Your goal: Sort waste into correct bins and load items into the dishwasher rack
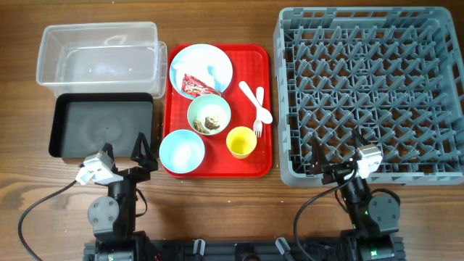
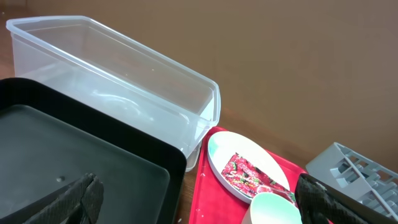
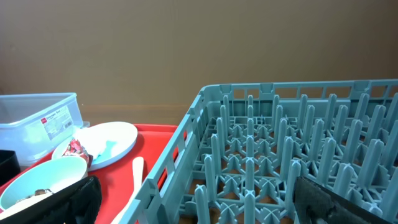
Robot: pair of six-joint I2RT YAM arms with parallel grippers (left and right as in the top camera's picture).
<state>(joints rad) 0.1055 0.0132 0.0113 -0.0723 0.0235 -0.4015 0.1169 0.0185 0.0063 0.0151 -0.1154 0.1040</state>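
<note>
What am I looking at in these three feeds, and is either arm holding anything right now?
The machine is two arms at the near edge of the table. They end in the left gripper and the right gripper, both open and empty. The overhead view looks straight down. The other two come from a camera on each wrist, so the dark shapes at the bottom are that arm's own fingers.

On the left are a clear tub and a black tray. The red tray carries:
- a blue plate with a red wrapper
- a green bowl with food scraps
- a blue bowl
- a yellow cup
- a spoon and a fork

The grey rack stands on the right.
</note>
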